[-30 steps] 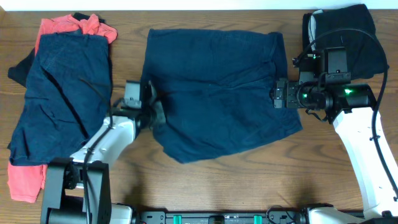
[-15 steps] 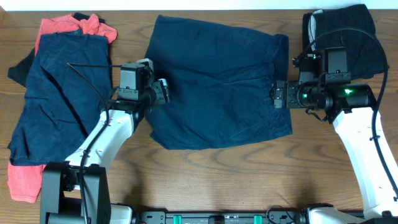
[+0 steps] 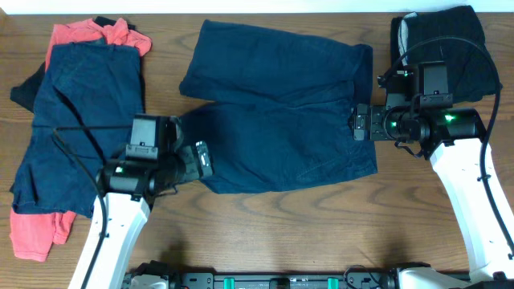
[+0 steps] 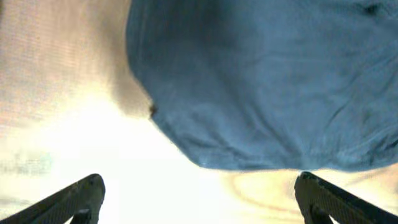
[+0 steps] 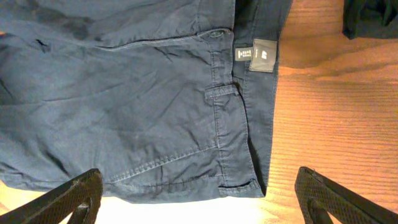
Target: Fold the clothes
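Centrally on the table, navy shorts are laid flat and doubled over, a far layer lying across the near one, with the waistband at the right. A grey label is shown inside that waistband in the right wrist view.

The left gripper is held at the near left corner of the shorts, its jaws spread wide with nothing between them. In its own wrist view the rounded cloth edge is seen beyond the fingertips, over bare wood; that view is washed out and blurred, so it cannot be told whether the cloth is touched, though a gap seems likely.

The right gripper is placed at the right edge of the shorts, over the waistband. Its jaws are likewise spread wide, and nothing is gripped.

At the left a pile of unfolded clothes is heaped, a navy piece on top, with coral pieces showing at its far and near ends. A black garment is set folded at the far right corner, partly hidden behind the right arm.
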